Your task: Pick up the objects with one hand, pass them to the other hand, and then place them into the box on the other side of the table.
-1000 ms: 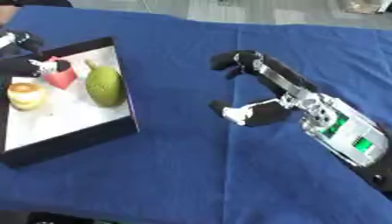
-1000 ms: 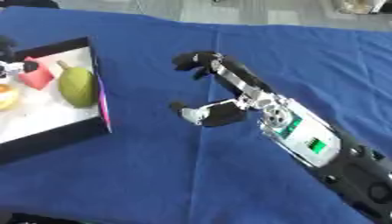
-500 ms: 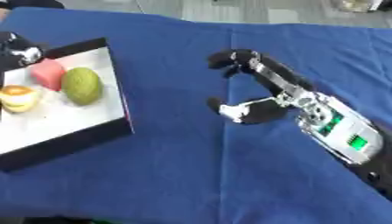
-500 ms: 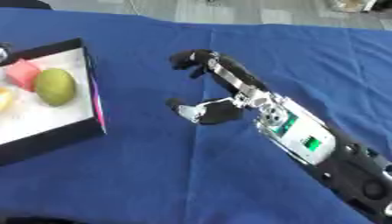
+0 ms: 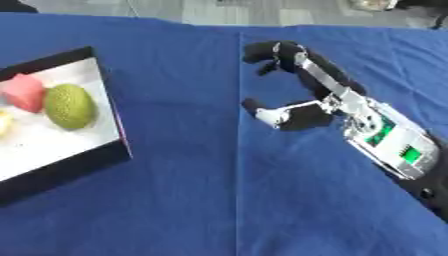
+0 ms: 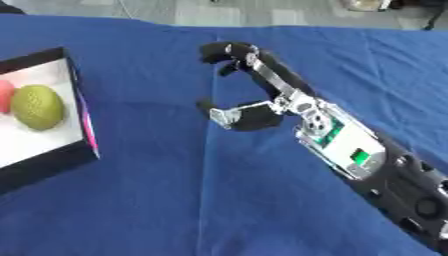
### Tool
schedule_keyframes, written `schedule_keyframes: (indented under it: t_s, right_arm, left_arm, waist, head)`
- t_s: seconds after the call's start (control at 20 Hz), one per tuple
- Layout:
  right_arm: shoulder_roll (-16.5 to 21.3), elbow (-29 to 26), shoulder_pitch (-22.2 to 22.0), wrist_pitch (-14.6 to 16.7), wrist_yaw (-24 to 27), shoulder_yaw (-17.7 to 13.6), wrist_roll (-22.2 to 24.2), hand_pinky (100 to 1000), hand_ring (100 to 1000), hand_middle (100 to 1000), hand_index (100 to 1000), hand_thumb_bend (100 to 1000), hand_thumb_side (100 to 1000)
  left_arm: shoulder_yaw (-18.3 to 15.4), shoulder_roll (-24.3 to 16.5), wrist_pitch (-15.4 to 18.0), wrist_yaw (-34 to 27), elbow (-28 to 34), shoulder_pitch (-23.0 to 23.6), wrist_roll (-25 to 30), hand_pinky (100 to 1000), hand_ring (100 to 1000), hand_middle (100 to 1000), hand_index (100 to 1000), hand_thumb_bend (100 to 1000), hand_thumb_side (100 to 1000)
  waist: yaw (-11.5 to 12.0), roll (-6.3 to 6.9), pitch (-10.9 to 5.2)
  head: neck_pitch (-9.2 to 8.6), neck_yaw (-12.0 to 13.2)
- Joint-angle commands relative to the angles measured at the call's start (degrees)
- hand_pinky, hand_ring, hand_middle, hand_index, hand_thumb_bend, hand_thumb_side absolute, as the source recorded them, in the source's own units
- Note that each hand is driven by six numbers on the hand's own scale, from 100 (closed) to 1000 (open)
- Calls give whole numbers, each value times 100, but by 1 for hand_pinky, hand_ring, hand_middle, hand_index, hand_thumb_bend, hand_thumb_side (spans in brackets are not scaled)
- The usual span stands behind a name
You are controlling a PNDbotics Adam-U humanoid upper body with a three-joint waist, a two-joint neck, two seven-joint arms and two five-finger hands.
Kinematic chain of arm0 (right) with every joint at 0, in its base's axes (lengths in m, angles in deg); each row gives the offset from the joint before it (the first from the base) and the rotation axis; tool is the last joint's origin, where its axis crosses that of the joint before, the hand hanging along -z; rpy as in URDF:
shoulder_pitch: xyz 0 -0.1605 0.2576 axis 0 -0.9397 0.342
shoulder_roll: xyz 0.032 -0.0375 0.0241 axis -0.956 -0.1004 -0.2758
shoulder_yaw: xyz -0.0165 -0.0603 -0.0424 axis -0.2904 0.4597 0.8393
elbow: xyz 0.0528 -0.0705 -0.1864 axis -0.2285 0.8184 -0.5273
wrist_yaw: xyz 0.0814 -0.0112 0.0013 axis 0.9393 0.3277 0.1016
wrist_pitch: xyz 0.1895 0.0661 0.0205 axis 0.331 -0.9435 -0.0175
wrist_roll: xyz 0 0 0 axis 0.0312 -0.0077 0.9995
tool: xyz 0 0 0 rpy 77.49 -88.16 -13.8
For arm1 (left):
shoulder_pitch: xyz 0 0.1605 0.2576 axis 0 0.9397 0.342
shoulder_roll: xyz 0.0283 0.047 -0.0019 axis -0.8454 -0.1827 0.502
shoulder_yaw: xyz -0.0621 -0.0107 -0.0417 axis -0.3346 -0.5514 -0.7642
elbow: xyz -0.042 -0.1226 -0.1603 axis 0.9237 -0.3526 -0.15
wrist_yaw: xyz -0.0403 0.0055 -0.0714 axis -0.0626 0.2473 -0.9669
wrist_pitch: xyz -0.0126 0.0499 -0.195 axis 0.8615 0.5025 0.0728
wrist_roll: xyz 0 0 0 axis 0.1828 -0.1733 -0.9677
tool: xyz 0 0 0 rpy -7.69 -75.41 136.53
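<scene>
At the left edge of the table, the box (image 5: 103, 85) lay with its dark walls and white floor. Inside it a green, bumpy, egg-shaped fruit (image 5: 70, 106) rested just beside a red object (image 5: 24, 93), the two touching or nearly so. A sliver of something pale yellow (image 5: 3, 122) showed at the very edge of the left eye view, also within the box, too cut off to make out.

Well apart from the box, over the middle of the blue tablecloth (image 5: 192, 200), the right hand (image 5: 308, 95) hung with nothing in it. Its fingers (image 5: 262, 50) were bent at the tips, reaching toward the left side of the table, while the thumb (image 5: 271, 114) stuck out toward the box; a wide gap stood between them, so the hand was spread rather than closed. The forearm (image 6: 350, 150), silver with small green lights, ran back to the lower right corner.

A straight crease in the cloth ran from the far edge down toward the near edge, passing just left of the thumb.

The left hand showed in neither view.
</scene>
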Motion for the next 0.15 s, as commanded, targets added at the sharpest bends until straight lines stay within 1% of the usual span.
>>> schedule_keyframes:
  t_s: [0.05, 0.15]
  right_arm:
    - [147, -118, -97, 5, 264, -337, -58, 731, 838, 743, 832, 298, 123]
    - [101, -118, -238, 19, 427, -508, -91, 729, 843, 748, 834, 308, 113]
  left_arm:
    - [-203, -6, 105, -276, 327, 88, -257, 990, 917, 701, 752, 100, 821]
    - [-280, 58, 195, -440, 523, 294, -421, 994, 928, 709, 752, 100, 814]
  waist:
    - [-54, -75, -190]
    - [-121, -115, -197]
  head:
    - [-11, -36]
    - [-11, -24]
